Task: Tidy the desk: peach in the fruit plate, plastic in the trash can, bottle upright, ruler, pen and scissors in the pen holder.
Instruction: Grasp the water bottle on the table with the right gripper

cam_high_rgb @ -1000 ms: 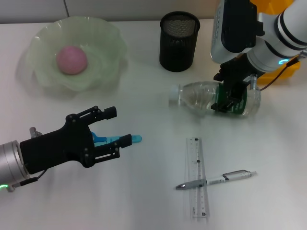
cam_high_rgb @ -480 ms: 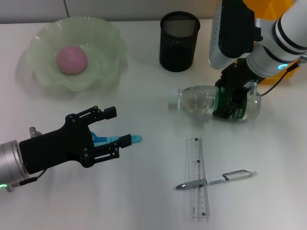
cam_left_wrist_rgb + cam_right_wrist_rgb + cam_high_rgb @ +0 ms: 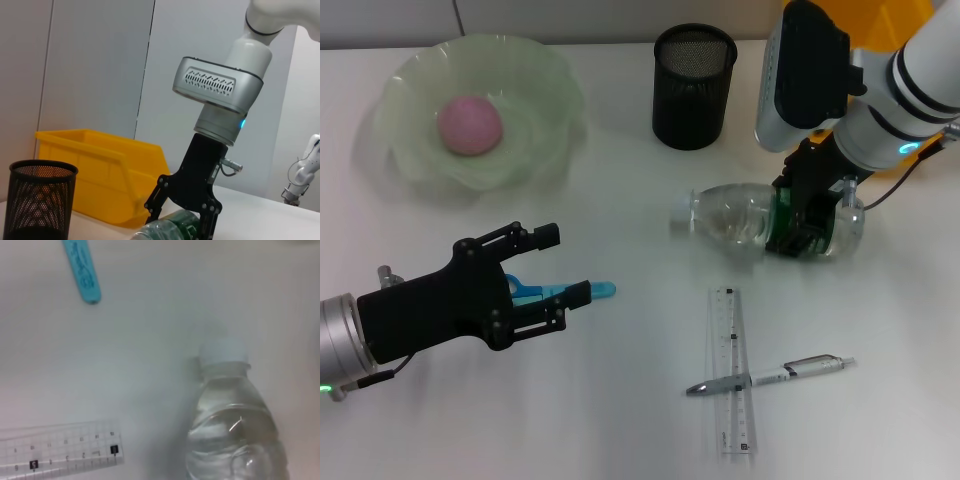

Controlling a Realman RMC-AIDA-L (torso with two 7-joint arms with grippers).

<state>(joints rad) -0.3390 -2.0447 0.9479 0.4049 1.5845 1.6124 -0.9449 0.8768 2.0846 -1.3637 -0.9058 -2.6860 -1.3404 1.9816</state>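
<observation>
So, done: I count the peach (image 3: 470, 124) as finished, it sits in the fruit plate (image 3: 415, 165) at the upper left of the head view.
Plastic: I see the bottle still on the desk, and the yellow trash can (image 3: 97, 172) stands at the upper right behind the arm, so I judge that step not yet done.
In hand: the bottle (image 3: 740, 215) lies on its side right of centre, cap toward the left; my right gripper (image 3: 807, 218) is clamped across its green-labelled end.
Left to do: ruler (image 3: 733, 370) and pen (image 3: 770, 376) lie crossed at the lower right; scissors (image 3: 560, 291) lie under my left gripper (image 3: 555, 275), whose fingers are spread apart above them; the pen holder (image 3: 693, 87) at top centre holds none of them.
Change: over the last second the bottle's gripped end has swung lower and rightward, and the right arm has tilted; the left gripper has not moved.
</observation>
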